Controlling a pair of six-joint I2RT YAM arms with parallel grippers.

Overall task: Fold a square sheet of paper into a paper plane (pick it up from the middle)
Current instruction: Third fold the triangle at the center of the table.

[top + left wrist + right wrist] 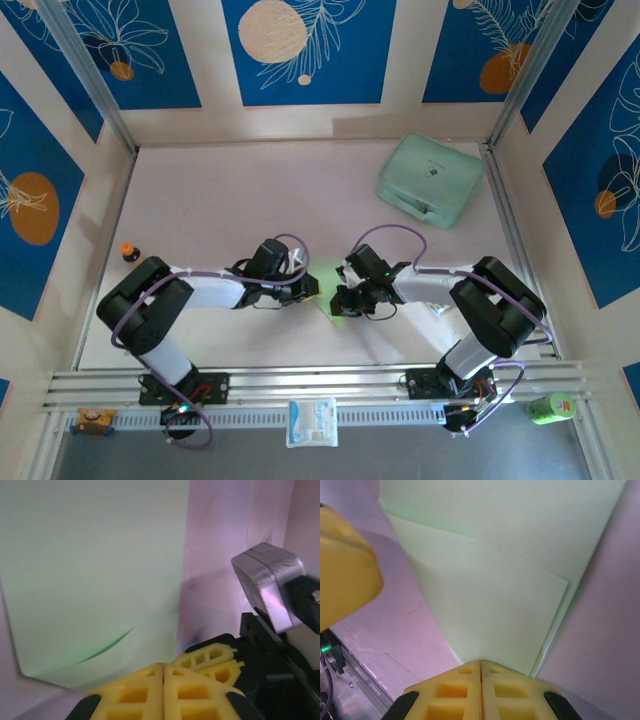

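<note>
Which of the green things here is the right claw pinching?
The thin light-green sheet of paper: only the right gripper is shut on it. The thick mint-green case and small bright-green container sit untouched.

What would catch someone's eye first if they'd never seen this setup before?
First, the two arms meeting near the front of the table, where only the right gripper is pinched shut on a light-green paper that shows folds. Next, the mint-green case lying at the far right of the table. Around it all stand blue wall panels with orange and cream shapes.
</note>
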